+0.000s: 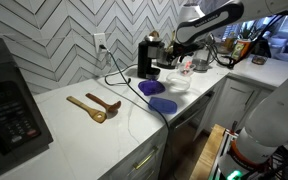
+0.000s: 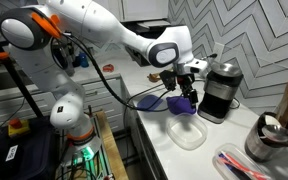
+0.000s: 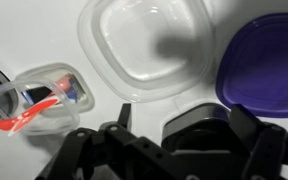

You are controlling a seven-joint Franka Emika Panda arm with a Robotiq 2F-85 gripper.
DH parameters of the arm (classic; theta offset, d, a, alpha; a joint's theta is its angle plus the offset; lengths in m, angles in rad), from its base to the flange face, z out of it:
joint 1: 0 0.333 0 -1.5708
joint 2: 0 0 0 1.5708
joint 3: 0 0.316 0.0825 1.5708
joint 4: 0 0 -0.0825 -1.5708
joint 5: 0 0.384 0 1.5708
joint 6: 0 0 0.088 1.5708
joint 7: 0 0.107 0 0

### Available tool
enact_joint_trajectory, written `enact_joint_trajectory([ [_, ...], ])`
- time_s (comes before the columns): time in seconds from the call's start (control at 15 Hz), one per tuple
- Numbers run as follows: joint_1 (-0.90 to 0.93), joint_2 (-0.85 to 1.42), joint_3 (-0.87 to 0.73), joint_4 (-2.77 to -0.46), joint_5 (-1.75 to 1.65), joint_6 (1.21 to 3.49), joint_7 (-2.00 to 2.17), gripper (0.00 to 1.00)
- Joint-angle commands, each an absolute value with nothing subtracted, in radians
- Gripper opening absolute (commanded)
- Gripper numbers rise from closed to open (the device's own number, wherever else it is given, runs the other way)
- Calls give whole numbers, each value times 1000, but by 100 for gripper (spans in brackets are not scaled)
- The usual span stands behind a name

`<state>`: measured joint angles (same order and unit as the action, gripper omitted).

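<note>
While I have the arm (image 2: 94, 25) stretched out over the counter, elbow high and wrist bent downward, the gripper (image 2: 188, 98) hangs just beside the coffee maker (image 2: 219, 88). Its jaws are spread wide and nothing sits between them. Right under it is the clear container (image 2: 187, 132), lidless, resting on the counter just in front of the coffee maker.

In an exterior view the white counter (image 1: 74, 135) runs along a grey herringbone tile wall (image 1: 64, 40) that rises behind the coffee maker. A dark microwave (image 1: 4, 100) stands well apart from the coffee maker, at the near end.

I count one large clear container and two lids, one purple and one blue, near the coffee maker. Two wooden spoons (image 1: 84, 106) lie between the coffee maker and the microwave. In the wrist view, one small tub (image 3: 44, 95) holds a red spoon (image 3: 29, 118).
</note>
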<state>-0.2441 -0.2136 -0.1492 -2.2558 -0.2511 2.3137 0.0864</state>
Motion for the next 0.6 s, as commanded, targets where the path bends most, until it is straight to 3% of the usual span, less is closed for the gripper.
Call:
enact_joint_trajectory([
  [0.0, -258, -92, -217, -2153, -213, 2273, -10, 100],
  [0.53, -305, 100, -306, -1949, -58, 2147, -263, 100],
])
